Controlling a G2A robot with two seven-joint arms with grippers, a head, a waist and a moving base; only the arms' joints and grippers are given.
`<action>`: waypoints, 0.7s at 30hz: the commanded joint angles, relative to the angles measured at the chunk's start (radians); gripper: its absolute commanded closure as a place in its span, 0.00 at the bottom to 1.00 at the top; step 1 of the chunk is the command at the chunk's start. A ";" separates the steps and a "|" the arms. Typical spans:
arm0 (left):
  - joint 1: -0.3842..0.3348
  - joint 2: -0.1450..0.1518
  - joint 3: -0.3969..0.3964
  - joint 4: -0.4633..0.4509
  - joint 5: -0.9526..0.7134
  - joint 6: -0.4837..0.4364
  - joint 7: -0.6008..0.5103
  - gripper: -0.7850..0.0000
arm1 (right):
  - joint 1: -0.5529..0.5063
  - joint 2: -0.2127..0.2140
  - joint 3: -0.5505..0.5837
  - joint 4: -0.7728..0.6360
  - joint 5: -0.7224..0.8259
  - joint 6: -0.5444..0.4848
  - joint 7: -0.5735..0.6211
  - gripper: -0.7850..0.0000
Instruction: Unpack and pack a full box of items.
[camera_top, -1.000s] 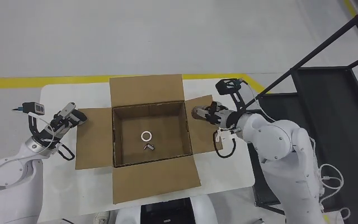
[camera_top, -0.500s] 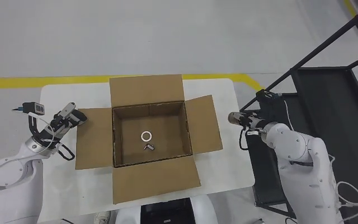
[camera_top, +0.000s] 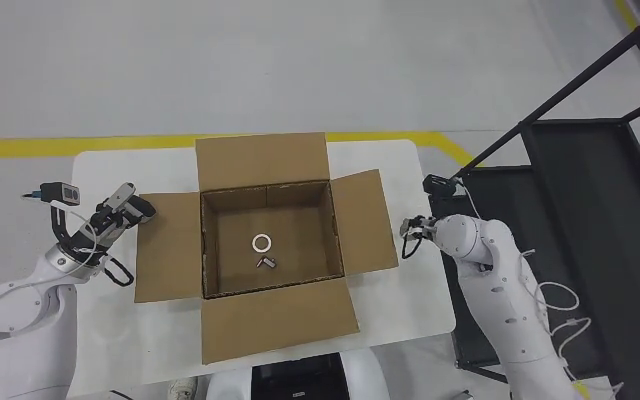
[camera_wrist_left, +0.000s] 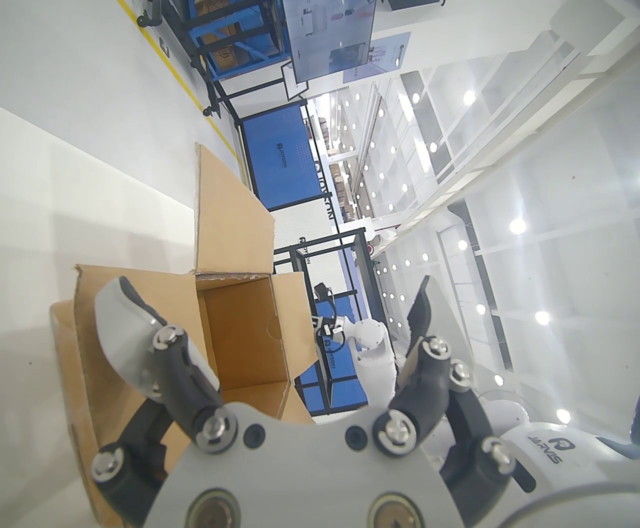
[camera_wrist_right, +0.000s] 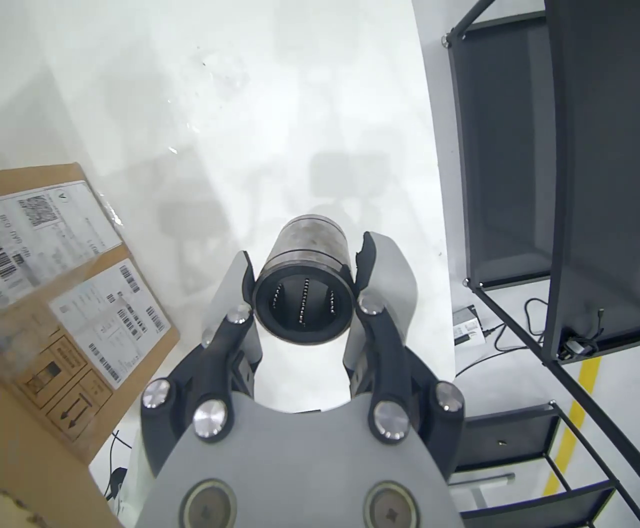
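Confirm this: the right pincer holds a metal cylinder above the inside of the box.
Not right. The right pincer does hold the cylinder, but above the bare table beside the box, not above its inside. The right wrist view shows it.

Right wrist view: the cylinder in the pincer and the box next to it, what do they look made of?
Cylinder: looks like steel, dull grey with a scuffed sheen. Rows of small balls line its bore, so it is likely a bearing. Box: brown cardboard, matte, with white paper labels on its flap.
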 joint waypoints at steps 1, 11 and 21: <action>0.000 0.000 0.000 0.000 0.000 0.000 0.000 0.00 | 0.025 -0.004 -0.020 0.043 0.014 0.000 -0.008 1.00; 0.000 0.000 0.000 0.000 0.000 0.000 0.000 0.00 | 0.106 -0.017 -0.116 0.191 -0.065 0.025 -0.039 1.00; 0.000 0.000 0.000 0.000 0.000 0.000 0.000 0.00 | 0.115 -0.030 -0.136 0.243 -0.012 0.038 -0.093 0.95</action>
